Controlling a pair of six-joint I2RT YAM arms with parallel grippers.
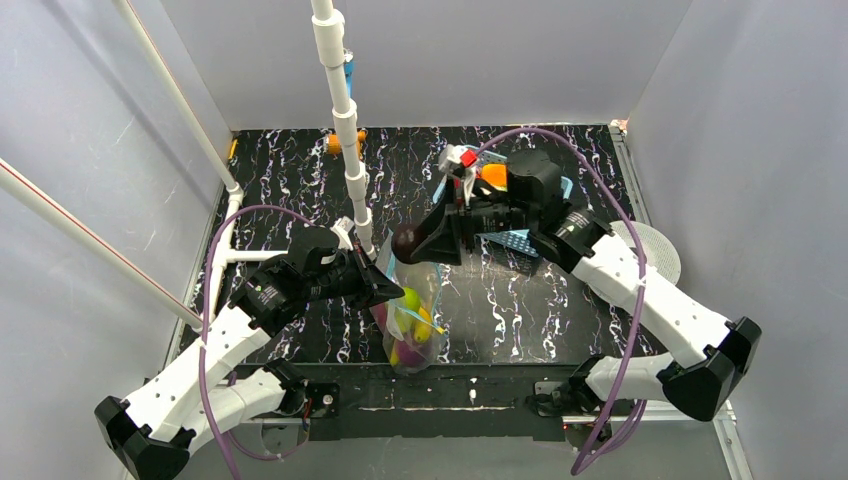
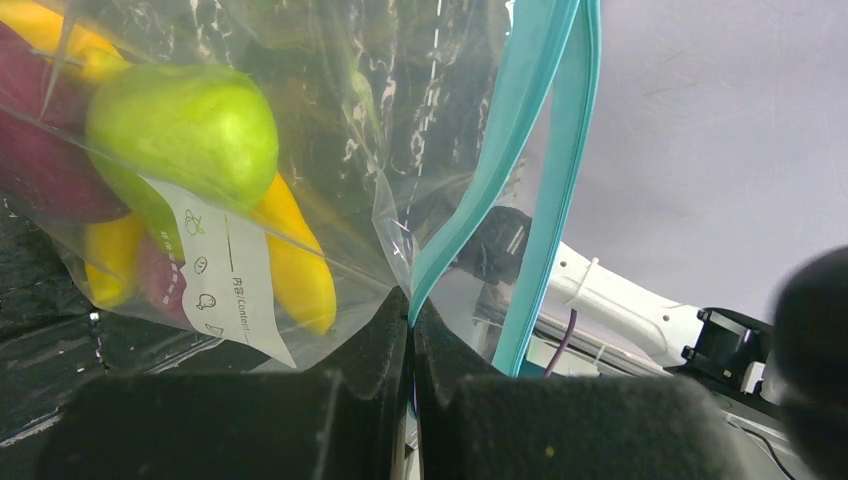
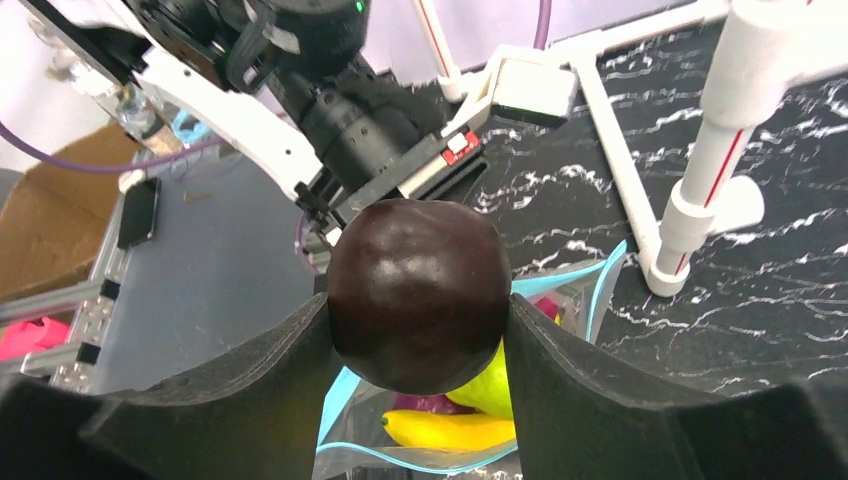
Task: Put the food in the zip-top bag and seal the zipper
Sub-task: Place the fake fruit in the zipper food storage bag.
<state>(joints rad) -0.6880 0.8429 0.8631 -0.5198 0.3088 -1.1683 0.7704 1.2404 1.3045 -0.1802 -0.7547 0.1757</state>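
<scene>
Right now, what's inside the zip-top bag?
The zip-top bag holds a green piece, yellow bananas and two purple pieces. Its white label and the pieces themselves cover anything behind.

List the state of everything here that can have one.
Crinkly transparent zip-top bag: open, hanging from the left gripper, partly filled.
Teal-blue zipper strip: unsealed, sides apart.
Left gripper: shut on the zipper strip.
Right gripper: closed on a dark purple glossy round toy fruit over the bag's mouth.
Green toy pear and yellow toy banana: inside the bag.
</scene>
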